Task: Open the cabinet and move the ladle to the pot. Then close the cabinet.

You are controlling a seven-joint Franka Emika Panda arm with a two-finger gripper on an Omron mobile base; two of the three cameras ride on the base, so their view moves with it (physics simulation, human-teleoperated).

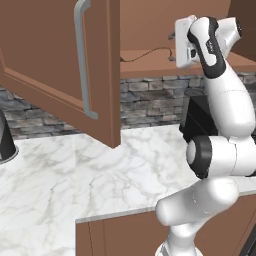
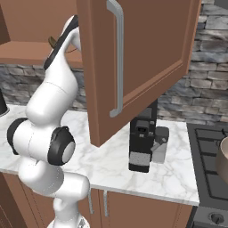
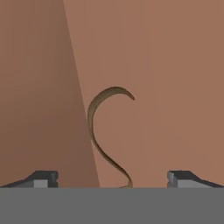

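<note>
With the cabinet doors already swung open, the ladle lies on the cabinet's shelf, its thin curved handle running between the end effector fingertips in the hand view. In the left base view the ladle reads as a thin dark line on the shelf, just left of the hand. Step in hand looks like the grasp. To do it well: centre the handle between the fingers, go low enough to catch it against the shelf, and close gently, since a slender curved handle will likely roll or pivot. The end effector's fingertips stand wide apart, holding nothing and touching nothing I can make out. The pot sits on the stove at far right, beyond the coffee machine on the counter.
</note>
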